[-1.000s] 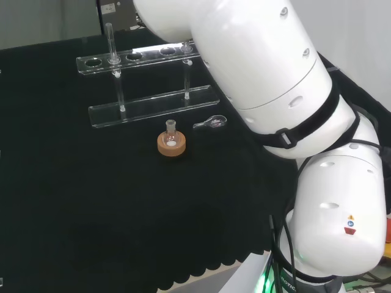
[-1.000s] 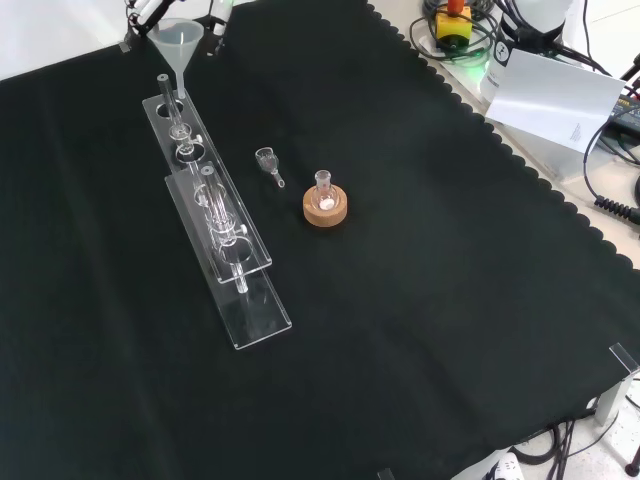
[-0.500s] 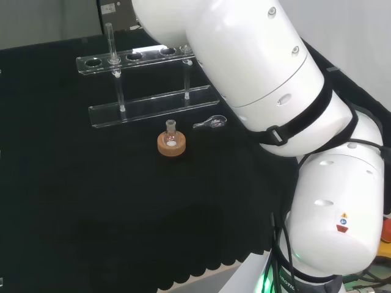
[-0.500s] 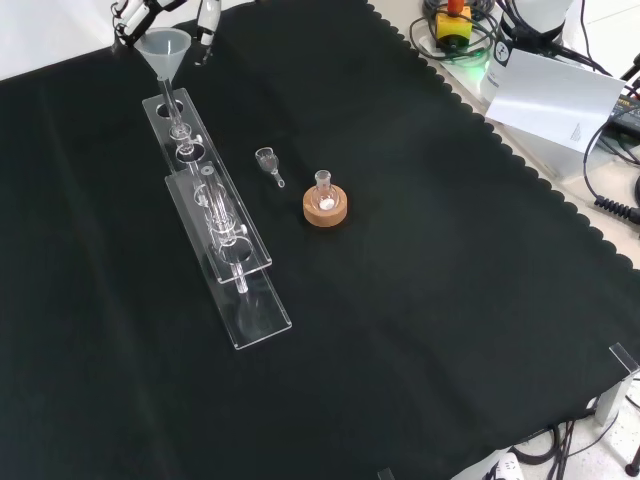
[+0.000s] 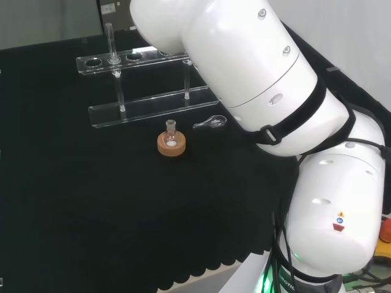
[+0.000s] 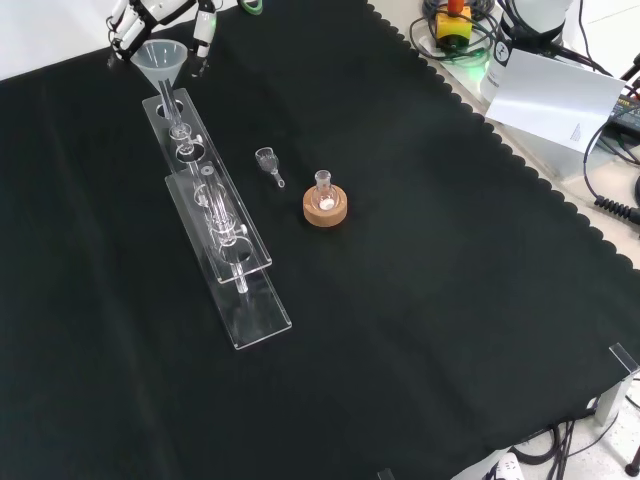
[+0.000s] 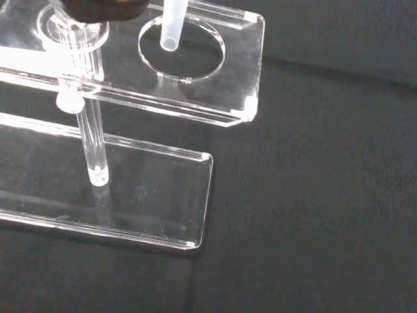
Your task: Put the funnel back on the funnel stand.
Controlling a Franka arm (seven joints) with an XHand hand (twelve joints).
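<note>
Up at the far end of the bench in the front view, the hand comes in from the top edge with its fingers curled down around the wide mouth of the funnel, pinching it from both sides. That funnel hangs upright, its cone just above the clear rack, and its stem reaches down to the end hole of the rack's top shelf. From the wrist camera, the stem's tip sits over that round hole, near the shelf's corner; I cannot tell whether it has passed through the shelf. One of the rack's clear posts stands beside it, running down to the base plate on the black cloth. In the front view, to the right of the rack, a small glass stopper lies on its side on the cloth, and just beyond it a little flask stands upright in a cork ring. In the head view, the rack stands behind the flask in its ring, and the arm's big white links take up the right side.
</note>
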